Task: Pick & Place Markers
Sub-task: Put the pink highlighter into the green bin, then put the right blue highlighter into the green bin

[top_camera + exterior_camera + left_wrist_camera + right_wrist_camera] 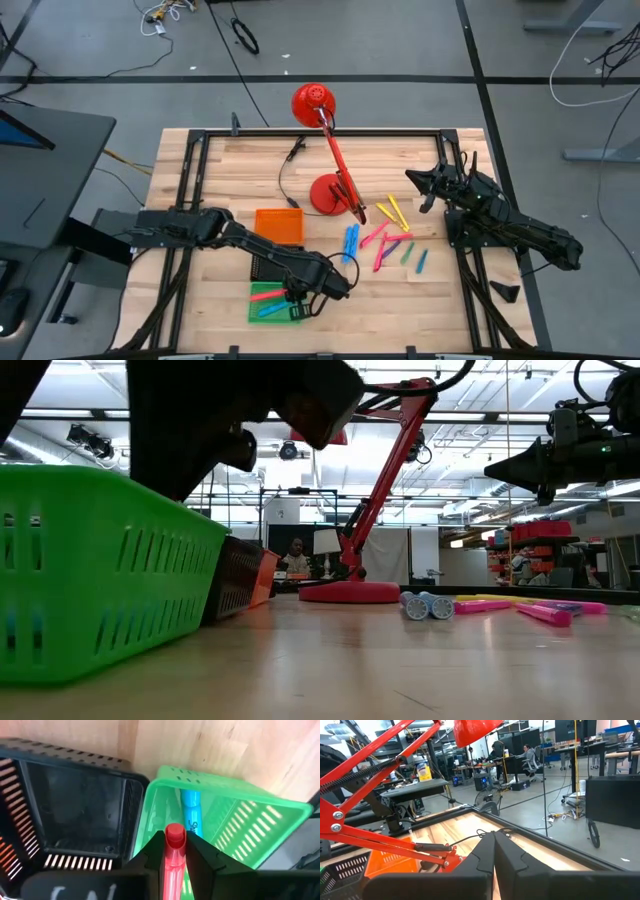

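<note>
Wooden planks make up the table [230, 160], with a red lamp [330, 150] standing near its middle and an open workshop beyond. The left gripper [300, 300] hangs over the green tray [258, 312] at the near edge, its fingers clamped on a red marker [174, 855]. That marker's long axis runs straight out between the fingers, roughly level over the tray, so a release would likely drop it beside the blue marker [191, 815] already lying inside. A black tray [75, 805] sits just beside the green one and an orange tray [278, 225] lies past it.

More loose markers [390, 240] lie scattered between the lamp base and the right arm, nearer to that arm. The right gripper [418, 180] waits raised above the far right of the table, fingers pressed together on nothing.

Only the left wrist view shows the grip and the tray's contents clearly; the low view shows the tray's slotted wall and hides what is inside, while the high view shows the spread of loose markers.
</note>
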